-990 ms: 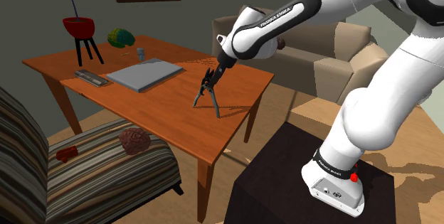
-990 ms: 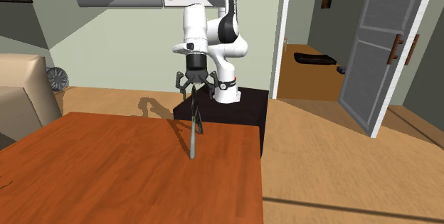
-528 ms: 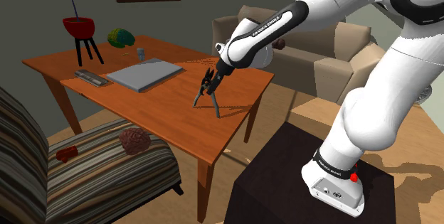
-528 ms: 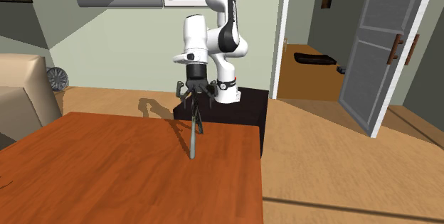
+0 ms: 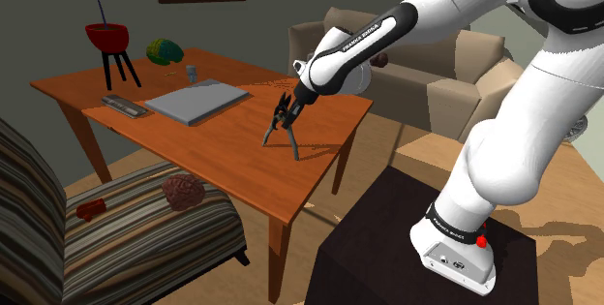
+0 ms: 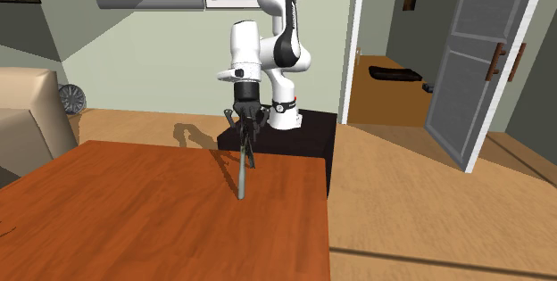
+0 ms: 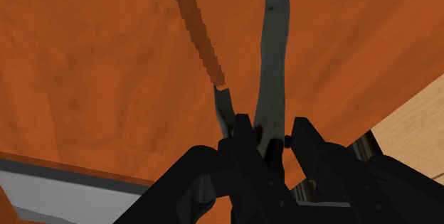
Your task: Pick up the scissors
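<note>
The dark grey scissors (image 5: 280, 135) stand on their tips on the orange wooden table (image 5: 218, 153), blades spread like an upside-down V, close to the table edge that faces the stand. My black gripper (image 5: 285, 111) points down at their upper end and is shut on it. From the second exterior view the gripper (image 6: 245, 128) clasps the top of the scissors (image 6: 243, 170), which reach down to the table (image 6: 134, 221). In the wrist view one grey blade (image 7: 275, 59) runs out from between my fingers (image 7: 245, 141), and the gripper (image 7: 275, 143) grips it near the pivot.
A flat grey slab (image 5: 196, 101), a small cup (image 5: 192, 72), a dark remote (image 5: 125, 106), a green brain-shaped object (image 5: 165, 51) and a red pot on a stand (image 5: 108, 38) share the table. A striped sofa (image 5: 116, 230) stands at the shoulder view's left.
The fingers, spread wide around the scissors' top in the earlier frames, have come together on it. The hand first dropped slightly. The scissors have not moved.
</note>
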Available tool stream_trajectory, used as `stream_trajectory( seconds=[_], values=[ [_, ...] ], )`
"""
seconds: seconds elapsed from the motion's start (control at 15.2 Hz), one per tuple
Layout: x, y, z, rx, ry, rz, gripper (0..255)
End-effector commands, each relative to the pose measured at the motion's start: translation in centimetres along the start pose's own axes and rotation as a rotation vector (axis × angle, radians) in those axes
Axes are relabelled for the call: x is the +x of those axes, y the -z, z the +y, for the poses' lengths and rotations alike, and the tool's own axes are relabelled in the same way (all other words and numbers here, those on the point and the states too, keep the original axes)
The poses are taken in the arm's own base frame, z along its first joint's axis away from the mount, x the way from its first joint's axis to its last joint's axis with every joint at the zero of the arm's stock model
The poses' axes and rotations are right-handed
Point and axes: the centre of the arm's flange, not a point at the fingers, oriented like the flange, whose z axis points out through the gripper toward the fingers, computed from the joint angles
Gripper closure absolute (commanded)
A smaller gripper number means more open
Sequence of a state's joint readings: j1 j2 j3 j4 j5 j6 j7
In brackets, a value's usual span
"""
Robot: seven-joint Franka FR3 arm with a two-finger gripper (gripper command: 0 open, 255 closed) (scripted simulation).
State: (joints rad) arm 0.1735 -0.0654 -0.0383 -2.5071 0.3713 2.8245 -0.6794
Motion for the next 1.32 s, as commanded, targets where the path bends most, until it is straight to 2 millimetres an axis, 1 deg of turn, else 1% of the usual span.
stream_trajectory(
  seconds=[0.0, 0.13, 1.12, 1.25],
  values=[
    [0.0, -0.1, 0.0, 0.001, 0.000, -0.002, 255],
    [0.0, 0.0, 0.0, 0.001, 0.000, -0.002, 255],
    [3.2, 7.2, 0.2, 0.001, 0.000, -0.002, 255],
    [3.2, 7.3, 0.2, 0.001, 0.000, -0.002, 255]
  ],
)
